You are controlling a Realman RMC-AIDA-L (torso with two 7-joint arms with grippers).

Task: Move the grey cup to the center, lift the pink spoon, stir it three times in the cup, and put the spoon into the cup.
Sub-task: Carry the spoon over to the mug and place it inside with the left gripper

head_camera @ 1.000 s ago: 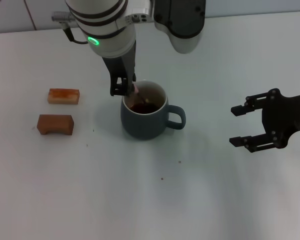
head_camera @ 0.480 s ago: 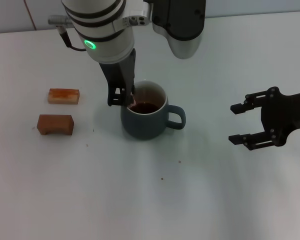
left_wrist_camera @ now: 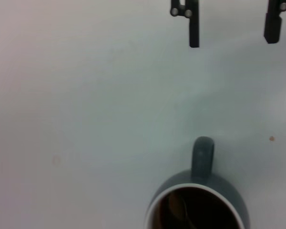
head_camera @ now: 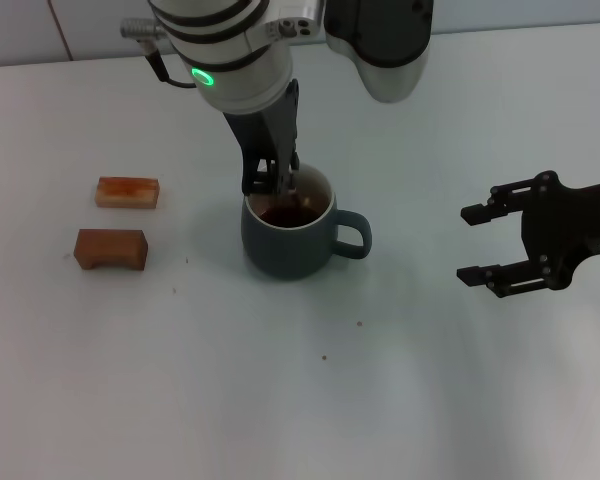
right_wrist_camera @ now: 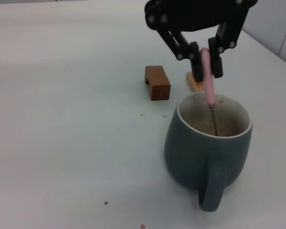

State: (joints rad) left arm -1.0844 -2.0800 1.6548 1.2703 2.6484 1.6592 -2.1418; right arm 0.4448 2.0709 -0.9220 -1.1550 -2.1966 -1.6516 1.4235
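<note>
White tabletop under me: my left gripper (right_wrist_camera: 206, 64) pinches the slim pink-handled metal spoon (right_wrist_camera: 209, 86) by its pink end — light, slippery — dipped upright in the heavy ceramic blue-grey mug (head_camera: 290, 235). My right gripper (head_camera: 480, 245) waits agape.

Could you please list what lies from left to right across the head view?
Two brown wooden blocks → left gripper holding the pink spoon → grey cup with its handle pointing right → open right gripper.
</note>
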